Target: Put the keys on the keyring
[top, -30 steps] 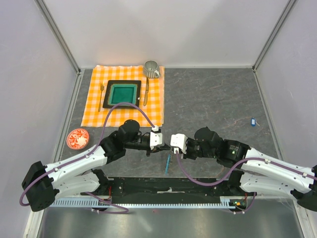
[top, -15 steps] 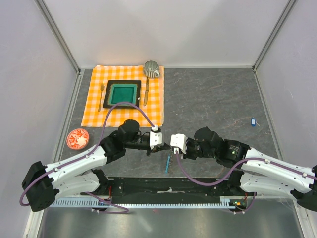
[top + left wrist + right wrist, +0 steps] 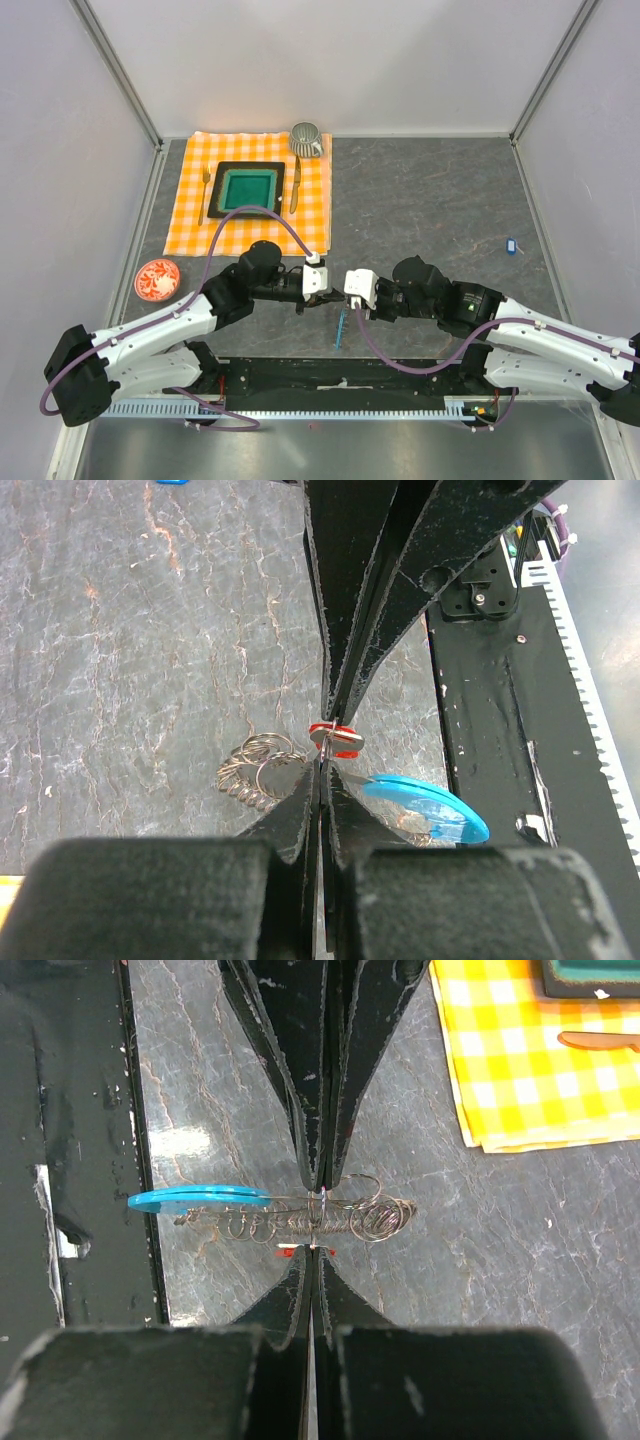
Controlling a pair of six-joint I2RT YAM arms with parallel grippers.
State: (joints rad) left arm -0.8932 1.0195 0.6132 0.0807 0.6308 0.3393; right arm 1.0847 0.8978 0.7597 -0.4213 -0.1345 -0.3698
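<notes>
Left claw (image 3: 320, 772) pinches tight on the springy wire-coil keyring (image 3: 258, 775) with its curved light-blue strip (image 3: 425, 805), right claw (image 3: 314, 1258) clamps the red-tagged key (image 3: 335, 738) just beside it over the veined grey bench (image 3: 130, 630), and the blue-tagged key (image 3: 510, 244) lies well beyond.

— What lay on your grey surface (image 3: 430, 200)?
— You had a checked orange cloth (image 3: 315, 215) far left, a red saucer (image 3: 157, 279) nearer, a blue key (image 3: 510, 244) well apart at right.
</notes>
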